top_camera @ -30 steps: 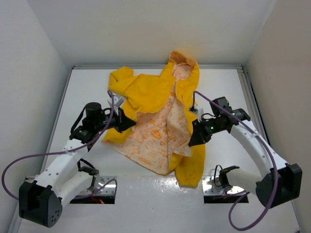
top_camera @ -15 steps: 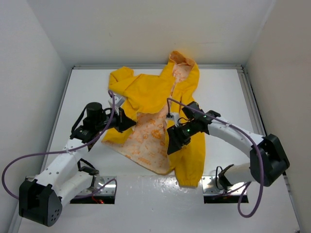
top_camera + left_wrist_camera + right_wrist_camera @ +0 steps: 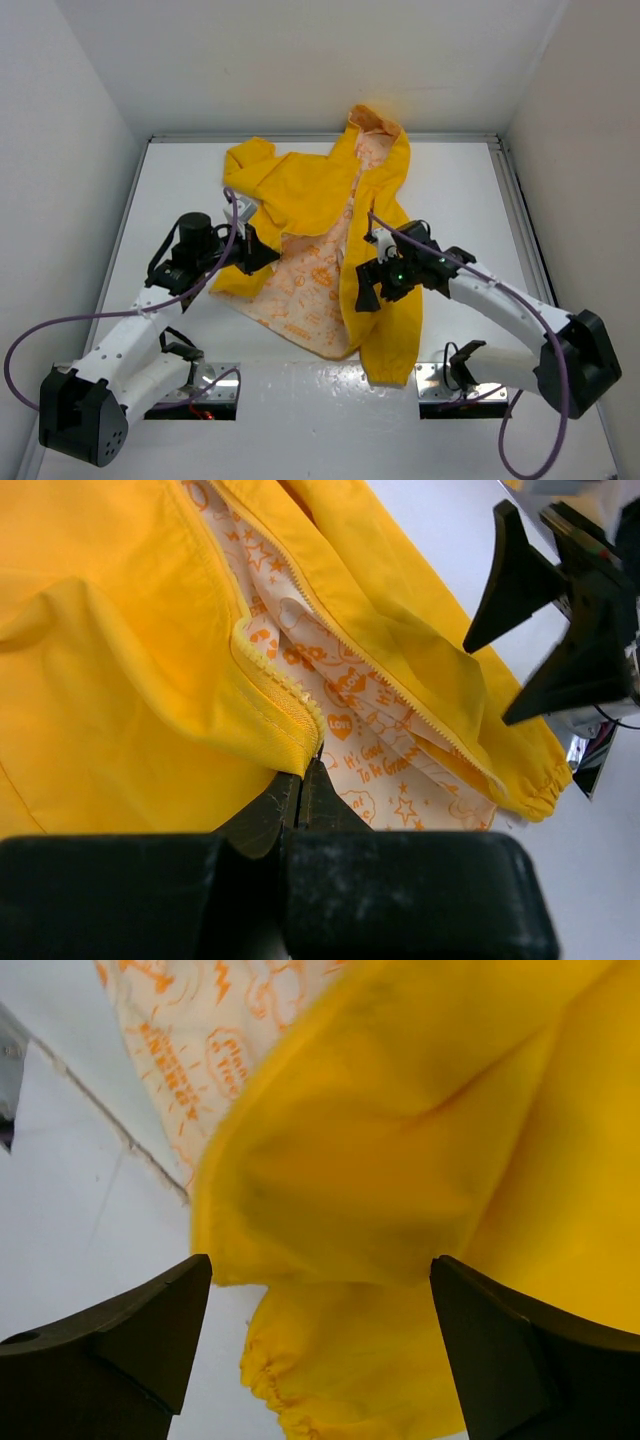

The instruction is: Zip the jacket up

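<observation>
The yellow jacket (image 3: pixel 300 190) lies open on the white table, hood toward the back wall. Its orange-printed white lining (image 3: pixel 305 290) shows between the two front panels. My left gripper (image 3: pixel 264 255) is shut on the left front edge; in the left wrist view its tips (image 3: pixel 301 777) pinch the hem beside the zipper tape. The zipper teeth (image 3: pixel 400 685) of the other panel run diagonally across the lining. My right gripper (image 3: pixel 368 288) hangs open just above the right front panel (image 3: pixel 400 1140), which is folded in over the lining. Nothing sits between its fingers (image 3: pixel 130 1340).
The right sleeve's gathered cuff (image 3: pixel 388 370) reaches toward the near edge, close to the right arm's base plate (image 3: pixel 440 385). The left sleeve (image 3: pixel 248 160) lies bunched at the back left. White walls close in the table on three sides.
My right gripper carried the right front panel leftward over the lining, then opened and let it go. The left gripper kept its hold and did not move.
</observation>
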`<state>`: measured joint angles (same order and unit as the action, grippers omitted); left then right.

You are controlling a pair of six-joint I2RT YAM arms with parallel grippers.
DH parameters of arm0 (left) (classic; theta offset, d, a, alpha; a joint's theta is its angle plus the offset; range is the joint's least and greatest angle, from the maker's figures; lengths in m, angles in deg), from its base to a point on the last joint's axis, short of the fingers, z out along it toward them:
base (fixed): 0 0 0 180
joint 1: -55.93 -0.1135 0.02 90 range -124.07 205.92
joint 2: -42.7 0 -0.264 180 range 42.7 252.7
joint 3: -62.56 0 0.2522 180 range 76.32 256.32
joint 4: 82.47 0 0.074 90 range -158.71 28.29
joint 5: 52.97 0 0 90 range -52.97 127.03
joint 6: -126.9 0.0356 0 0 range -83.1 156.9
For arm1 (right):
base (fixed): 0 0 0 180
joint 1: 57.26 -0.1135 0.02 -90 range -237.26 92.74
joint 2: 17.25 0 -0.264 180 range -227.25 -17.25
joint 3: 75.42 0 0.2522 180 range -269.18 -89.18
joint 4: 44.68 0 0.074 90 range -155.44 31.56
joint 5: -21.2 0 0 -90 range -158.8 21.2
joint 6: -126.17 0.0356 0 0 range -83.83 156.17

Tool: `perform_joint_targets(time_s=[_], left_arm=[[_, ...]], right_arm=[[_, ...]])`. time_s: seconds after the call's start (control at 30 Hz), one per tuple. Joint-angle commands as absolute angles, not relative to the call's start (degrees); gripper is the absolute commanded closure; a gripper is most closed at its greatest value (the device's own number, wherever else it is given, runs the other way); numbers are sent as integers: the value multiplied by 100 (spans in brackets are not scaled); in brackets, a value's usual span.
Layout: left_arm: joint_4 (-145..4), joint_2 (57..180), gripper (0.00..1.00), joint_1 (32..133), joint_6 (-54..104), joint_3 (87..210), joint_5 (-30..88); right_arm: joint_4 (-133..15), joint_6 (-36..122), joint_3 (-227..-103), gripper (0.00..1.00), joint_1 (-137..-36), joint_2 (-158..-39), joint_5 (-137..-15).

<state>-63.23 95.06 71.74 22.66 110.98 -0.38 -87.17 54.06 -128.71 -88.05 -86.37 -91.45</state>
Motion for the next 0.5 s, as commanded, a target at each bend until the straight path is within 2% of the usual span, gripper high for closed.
perform_joint_targets(time_s=[0.0,0.13,0.47], left_arm=[[-6528,9420,100,7227,2337,11060,-32],[-6581,9420,100,7227,2284,11060,21],[-6581,9315,100,7227,2284,10946,73]], right_arm=[[-8579,5252,-12638,9,-9215,-8273,-8796],[-8516,5471,-12469,6,-9356,-8395,-8471],[-8244,6052,-12636,6,-9540,-9547,-8787]])
